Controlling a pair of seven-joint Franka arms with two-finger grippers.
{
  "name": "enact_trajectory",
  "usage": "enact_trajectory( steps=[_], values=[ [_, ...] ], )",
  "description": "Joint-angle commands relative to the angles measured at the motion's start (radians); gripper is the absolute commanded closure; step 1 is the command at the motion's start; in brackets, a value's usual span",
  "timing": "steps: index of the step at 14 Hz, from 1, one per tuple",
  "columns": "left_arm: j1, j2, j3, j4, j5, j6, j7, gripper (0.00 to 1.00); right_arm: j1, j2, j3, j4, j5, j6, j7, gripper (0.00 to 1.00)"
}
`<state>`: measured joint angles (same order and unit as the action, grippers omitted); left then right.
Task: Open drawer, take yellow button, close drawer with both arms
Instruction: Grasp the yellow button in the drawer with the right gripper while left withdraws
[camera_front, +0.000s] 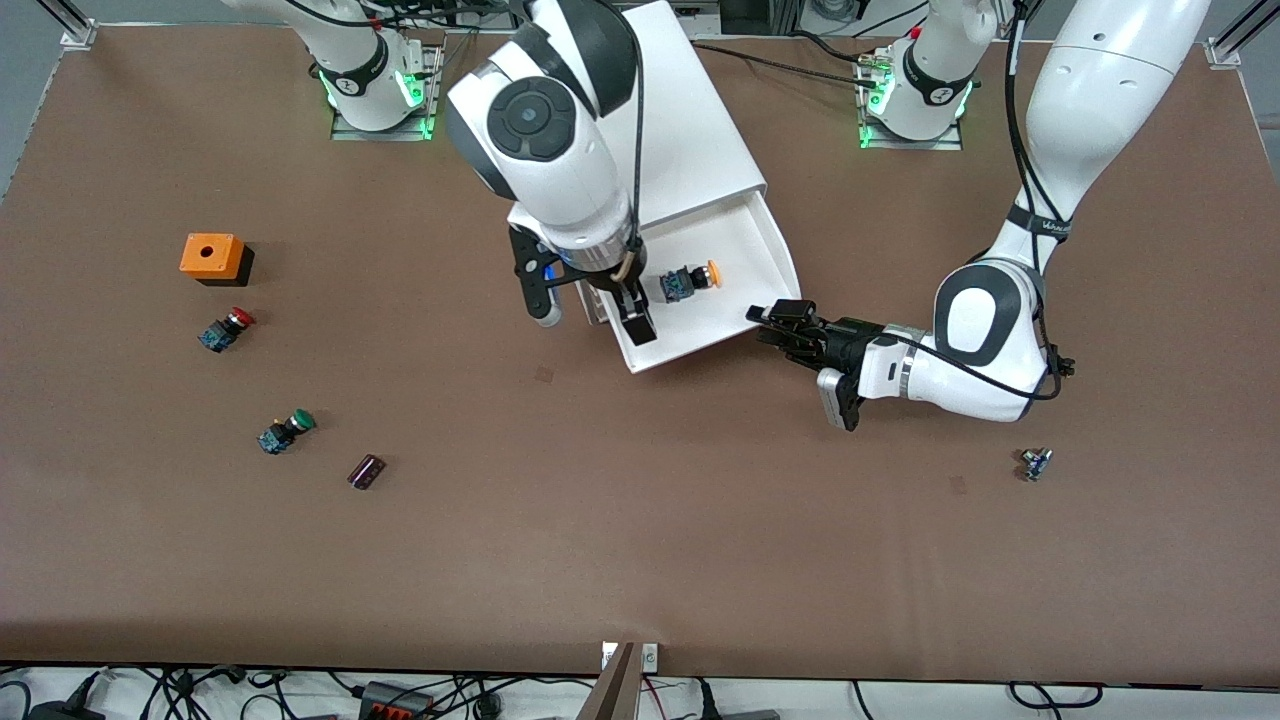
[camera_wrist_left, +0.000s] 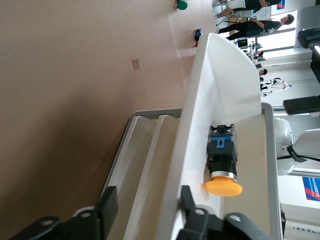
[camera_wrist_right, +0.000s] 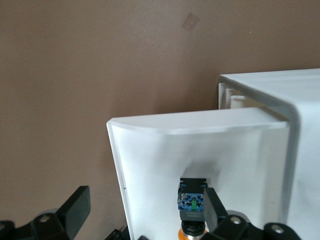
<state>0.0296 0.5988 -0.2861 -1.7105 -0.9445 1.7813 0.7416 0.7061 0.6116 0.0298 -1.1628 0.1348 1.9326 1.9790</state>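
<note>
The white cabinet (camera_front: 690, 130) stands between the arm bases. Its top drawer (camera_front: 745, 235) is pulled out toward the front camera. The orange-capped button (camera_front: 688, 281) lies on its side in the drawer. My right gripper (camera_front: 592, 320) is open and held above the drawer. My left gripper (camera_front: 770, 322) is open at the drawer's front corner toward the left arm's end. In its wrist view the gripper (camera_wrist_left: 147, 205) straddles the drawer wall (camera_wrist_left: 200, 130), with the button (camera_wrist_left: 222, 165) just inside.
Toward the right arm's end stand an orange box (camera_front: 212, 256), a red-capped button (camera_front: 227, 329), a green-capped button (camera_front: 286, 431) and a small dark part (camera_front: 366, 471). A small part (camera_front: 1036, 463) lies near the left arm's end. The lower drawers (camera_wrist_left: 142, 150) are shut.
</note>
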Motion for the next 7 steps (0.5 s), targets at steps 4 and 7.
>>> enact_trajectory(
  steps=[4, 7],
  values=[
    [0.024, -0.007, 0.013, 0.182, 0.168, -0.189, -0.293, 0.0, 0.047, 0.08, -0.008, 0.051, 0.0, -0.015, 0.06, 0.0],
    [0.026, -0.007, 0.013, 0.29, 0.289, -0.29, -0.445, 0.0, 0.055, 0.091, -0.008, 0.051, 0.005, -0.021, 0.064, 0.0]
  ],
)
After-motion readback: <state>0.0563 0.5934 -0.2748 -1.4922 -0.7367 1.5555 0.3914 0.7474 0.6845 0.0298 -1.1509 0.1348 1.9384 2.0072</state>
